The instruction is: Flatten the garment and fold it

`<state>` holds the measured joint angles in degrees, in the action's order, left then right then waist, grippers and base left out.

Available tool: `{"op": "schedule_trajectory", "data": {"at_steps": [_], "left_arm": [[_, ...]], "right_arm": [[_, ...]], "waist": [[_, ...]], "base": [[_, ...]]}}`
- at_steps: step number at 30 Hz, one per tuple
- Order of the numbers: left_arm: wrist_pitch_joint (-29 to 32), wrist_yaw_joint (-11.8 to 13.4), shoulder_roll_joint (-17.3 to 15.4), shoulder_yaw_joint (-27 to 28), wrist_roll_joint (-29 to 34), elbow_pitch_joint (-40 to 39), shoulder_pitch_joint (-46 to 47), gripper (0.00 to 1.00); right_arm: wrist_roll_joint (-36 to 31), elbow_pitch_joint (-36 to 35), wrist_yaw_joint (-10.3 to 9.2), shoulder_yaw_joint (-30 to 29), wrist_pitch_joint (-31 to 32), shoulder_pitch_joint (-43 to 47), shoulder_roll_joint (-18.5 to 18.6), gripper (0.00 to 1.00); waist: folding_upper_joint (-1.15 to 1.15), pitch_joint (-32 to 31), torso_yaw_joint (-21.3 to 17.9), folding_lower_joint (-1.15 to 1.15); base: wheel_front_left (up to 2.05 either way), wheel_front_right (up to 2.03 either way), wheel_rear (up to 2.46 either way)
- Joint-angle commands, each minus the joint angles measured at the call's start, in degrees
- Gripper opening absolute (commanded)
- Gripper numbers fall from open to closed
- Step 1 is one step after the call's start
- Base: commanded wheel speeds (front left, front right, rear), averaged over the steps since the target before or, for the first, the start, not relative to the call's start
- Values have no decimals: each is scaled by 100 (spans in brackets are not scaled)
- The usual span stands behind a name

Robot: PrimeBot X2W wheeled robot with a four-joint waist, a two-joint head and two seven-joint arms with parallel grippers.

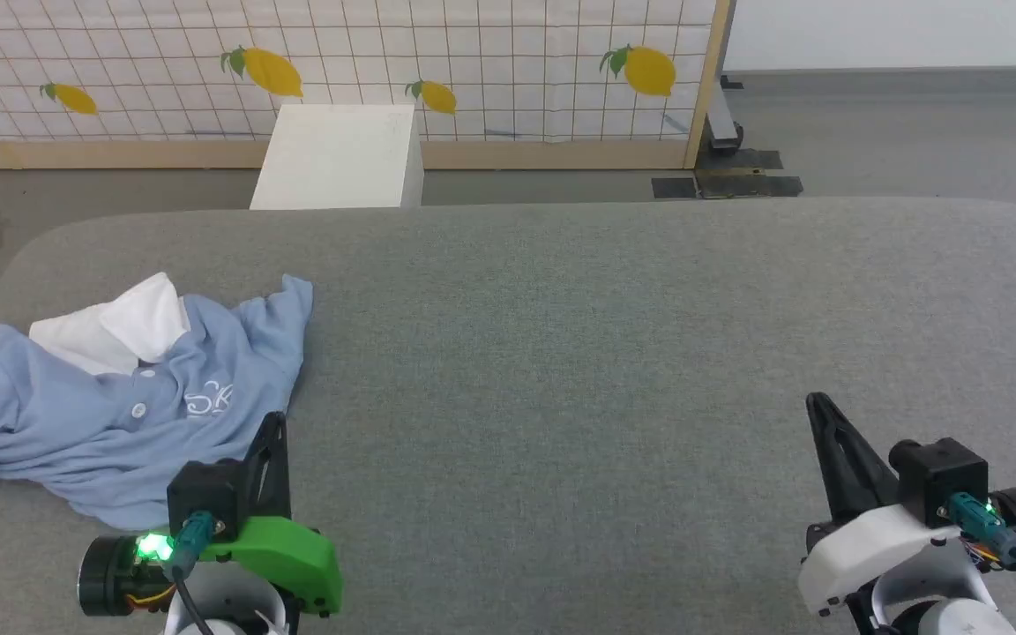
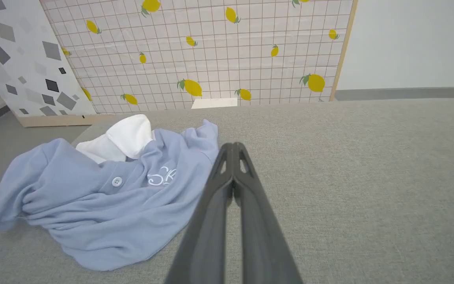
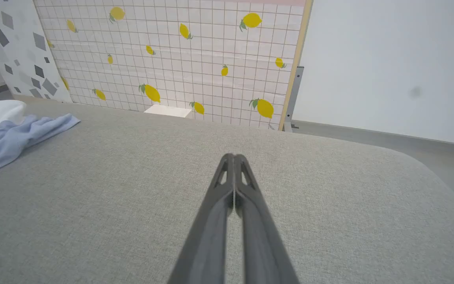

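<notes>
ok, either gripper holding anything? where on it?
Nothing. Left gripper and right gripper jaws shut, empty; crumpled light blue polo shirt lies ungripped on the grey fabric surface.

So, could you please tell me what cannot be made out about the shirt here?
Head view: the left gripper covers part of the garment; the frame's left edge cuts it off.
Left wrist view: the underside is hidden.
Right wrist view: frame edge cuts most off.

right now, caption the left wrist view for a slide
Shut left pincer poised beside crumpled light blue polo shirt on grey surface.
</notes>
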<state>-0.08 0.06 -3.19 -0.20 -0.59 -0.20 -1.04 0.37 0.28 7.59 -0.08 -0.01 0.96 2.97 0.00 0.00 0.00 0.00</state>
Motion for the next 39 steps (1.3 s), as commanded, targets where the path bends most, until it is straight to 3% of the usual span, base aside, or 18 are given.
{"op": "schedule_trajectory", "data": {"at_steps": [1, 22, 23, 39], "left_arm": [[8, -6, 32, 20, 59, 20, 104, 0], [8, -6, 32, 20, 59, 20, 104, 0], [-1, 0, 0, -2, -1, -1, -1, 100], [-148, 2, 2, -27, -78, 1, -69, 100]], "right_arm": [[-37, -28, -10, 8, 1, -96, -10, 0], [-37, -28, -10, 8, 1, -96, -10, 0], [1, 1, 0, -4, -2, 0, 0, 100], [77, 62, -1, -178, -148, 27, 1, 100]], "waist": [[0, 0, 0, 0], [0, 0, 0, 0], [0, 0, 0, 0], [0, 10, -1, 0]], "base": [[0, 0, 0], [0, 0, 0], [0, 0, 0], [0, 0, 0]]}}
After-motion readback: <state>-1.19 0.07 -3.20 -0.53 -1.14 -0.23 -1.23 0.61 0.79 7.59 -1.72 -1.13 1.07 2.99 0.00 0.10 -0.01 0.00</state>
